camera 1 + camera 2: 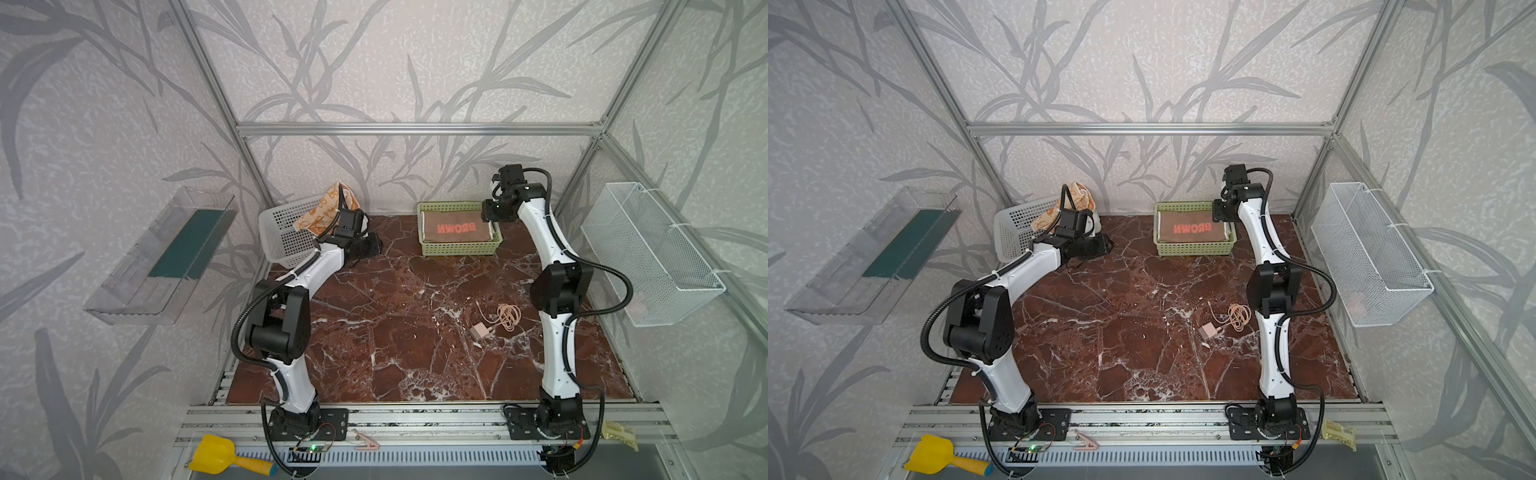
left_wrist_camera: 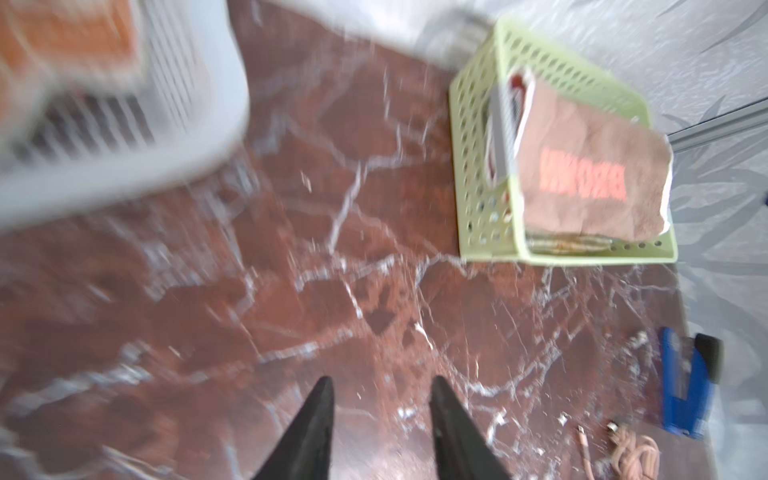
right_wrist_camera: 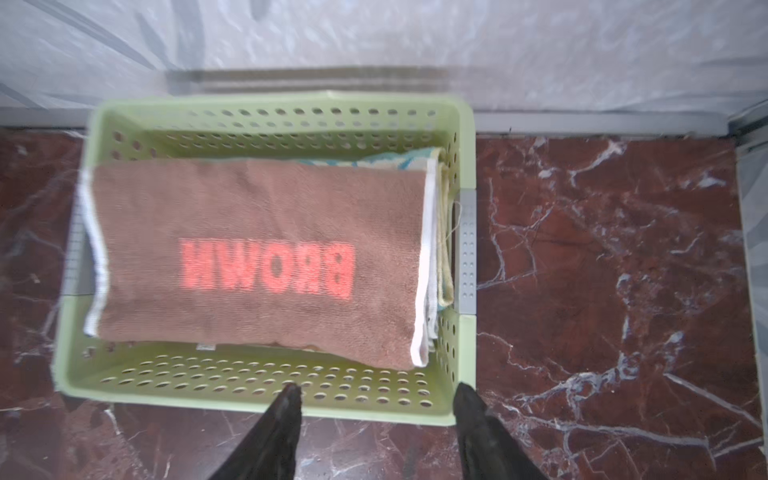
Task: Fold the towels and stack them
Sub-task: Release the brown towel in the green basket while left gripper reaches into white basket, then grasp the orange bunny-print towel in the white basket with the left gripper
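A folded brown towel (image 3: 257,257) with red "BROWN" lettering lies on top of other folded towels (image 3: 441,232) in the green basket (image 3: 266,399) at the back, seen in both top views (image 1: 457,230) (image 1: 1192,228). An orange-printed towel (image 1: 328,208) is bunched in the tilted white basket (image 1: 282,237) at the back left. My right gripper (image 3: 378,390) hovers over the green basket's near right corner, open, with nothing between its fingers. My left gripper (image 2: 382,384) is over bare marble just right of the white basket (image 2: 124,166), open and empty.
A pink charger with coiled cable (image 1: 498,320) lies on the marble table (image 1: 395,332) near the right arm. A white wire basket (image 1: 652,253) hangs on the right wall and a clear shelf (image 1: 166,253) on the left wall. A blue object (image 2: 681,382) lies near the cable.
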Controlling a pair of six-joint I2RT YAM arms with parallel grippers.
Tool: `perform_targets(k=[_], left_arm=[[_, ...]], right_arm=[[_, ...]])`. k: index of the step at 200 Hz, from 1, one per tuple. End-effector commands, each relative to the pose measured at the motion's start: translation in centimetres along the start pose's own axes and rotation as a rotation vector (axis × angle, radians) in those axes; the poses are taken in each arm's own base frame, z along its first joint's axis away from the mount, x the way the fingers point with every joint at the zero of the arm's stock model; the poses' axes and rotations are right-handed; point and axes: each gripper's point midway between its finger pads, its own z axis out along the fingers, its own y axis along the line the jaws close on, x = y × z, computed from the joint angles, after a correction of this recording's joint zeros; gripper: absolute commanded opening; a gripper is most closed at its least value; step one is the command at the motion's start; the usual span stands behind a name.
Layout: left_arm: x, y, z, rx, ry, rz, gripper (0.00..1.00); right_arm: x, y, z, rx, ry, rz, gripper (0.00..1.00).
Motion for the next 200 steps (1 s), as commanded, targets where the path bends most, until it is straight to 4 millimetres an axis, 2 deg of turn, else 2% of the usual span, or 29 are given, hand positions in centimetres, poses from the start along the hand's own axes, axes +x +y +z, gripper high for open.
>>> perform_targets(k=[1, 17, 38, 59, 71, 87, 109, 151, 171, 200], left_arm=[[-4.0, 5.7, -1.6, -0.247, -0.051, 0.037, 0.53], [-7.0, 8.8, -1.8, -0.317, -0.057, -0.018, 0.58], [-9.9, 11.9, -0.7, -0.350, -0.065, -0.061, 0.63], [-11.7, 14.9, 1.1, -0.393, -0.046, -0.058, 0.66], [-12.3, 15.8, 2.7, -0.382, -0.023, -0.043, 0.68], [-13.0, 15.3, 5.1, -0.297, -0.006, -0.043, 0.69], [-13.9, 13.2, 7.3, -0.162, -0.028, -0.051, 0.69], [-15.2, 10.2, 7.5, -0.071, -0.132, -0.008, 0.69], [-15.2, 8.9, 7.3, -0.047, -0.145, 0.017, 0.69], [-14.4, 7.8, 8.2, -0.050, -0.131, 0.043, 0.69]], right_arm=[[-1.9, 3.5, -3.5, -0.069, -0.120, -0.041, 0.59], [-1.1, 5.7, -4.0, -0.111, -0.139, -0.044, 0.59], [0.7, 9.2, -3.9, -0.174, -0.175, -0.063, 0.59], [2.7, 12.6, -3.8, -0.248, -0.206, -0.092, 0.59], [3.7, 13.9, -3.5, -0.272, -0.194, -0.103, 0.59], [4.9, 14.8, -2.6, -0.276, -0.169, -0.110, 0.59], [6.3, 15.0, -0.9, -0.270, -0.136, -0.095, 0.59], [8.3, 15.1, 1.0, -0.276, -0.076, -0.067, 0.59], [8.8, 15.2, 1.3, -0.281, -0.063, -0.061, 0.59], [9.4, 15.7, 1.4, -0.293, -0.051, -0.063, 0.59]])
